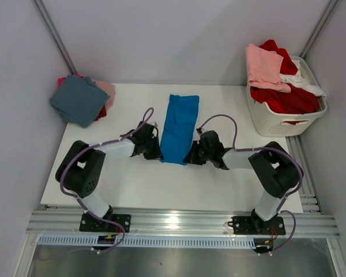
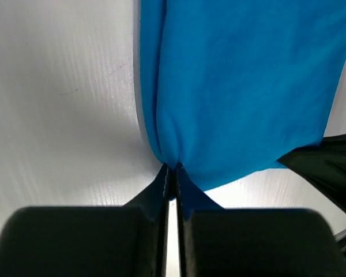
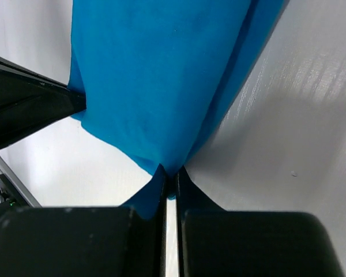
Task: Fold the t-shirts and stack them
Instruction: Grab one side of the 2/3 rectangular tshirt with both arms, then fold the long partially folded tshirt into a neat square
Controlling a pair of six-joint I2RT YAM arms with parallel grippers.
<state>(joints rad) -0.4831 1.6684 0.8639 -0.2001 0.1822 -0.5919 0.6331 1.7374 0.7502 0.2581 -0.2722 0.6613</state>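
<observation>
L gripper [image 2: 172, 168], R gripper [image 3: 169, 171] low, pinching blue tee [image 1: 179, 124] corners.

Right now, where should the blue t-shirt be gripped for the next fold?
Grip the blue t-shirt at its two near corners, coming from the near end: it lies as a long strip running near to far. The left gripper and right gripper are shut there.

The top view looks steeply down from above and behind; both wrist views look forward from very close, angled toward each other; all three share the blue t-shirt [image 1: 179, 130], mid-frame.
</observation>
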